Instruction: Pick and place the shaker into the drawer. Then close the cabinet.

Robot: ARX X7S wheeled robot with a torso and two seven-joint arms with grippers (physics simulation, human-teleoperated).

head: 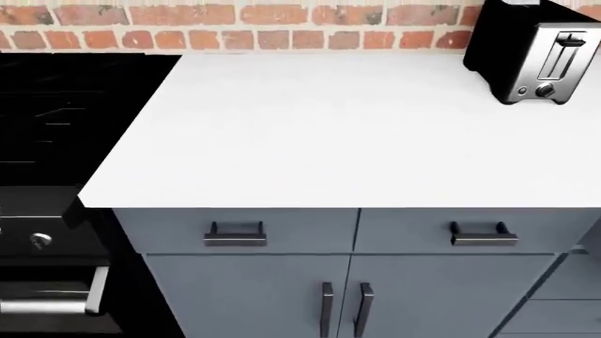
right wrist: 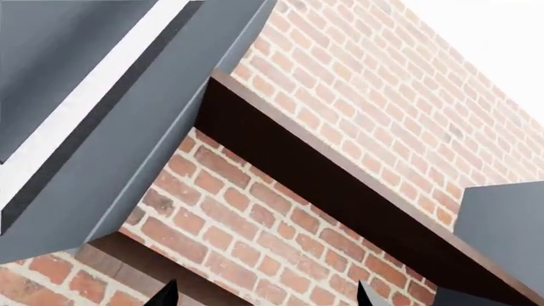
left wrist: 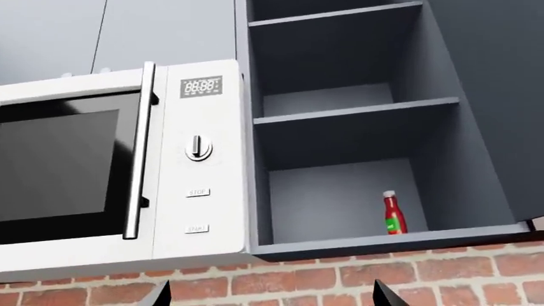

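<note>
Left wrist view: the left gripper (left wrist: 270, 294) shows two dark jaw tips set wide apart, holding nothing, under a white microwave (left wrist: 119, 166); beside the microwave, open shelves hold the red shaker.

Head view: the cabinet (head: 348, 271) carries a white countertop (head: 329, 134) — its drawers are shut, and a toaster (head: 535, 53) stands at the back. No shaker shows here.

Right wrist view: the right gripper (right wrist: 265, 294) — jaws parted, empty — faces a brick wall (right wrist: 281, 236).

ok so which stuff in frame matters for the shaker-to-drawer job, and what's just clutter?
Job:
cabinet with white countertop, drawer fronts shut
shaker: on a shelf of the open cabinet to be closed

Clutter:
toaster
oven
microwave
brick wall
</note>
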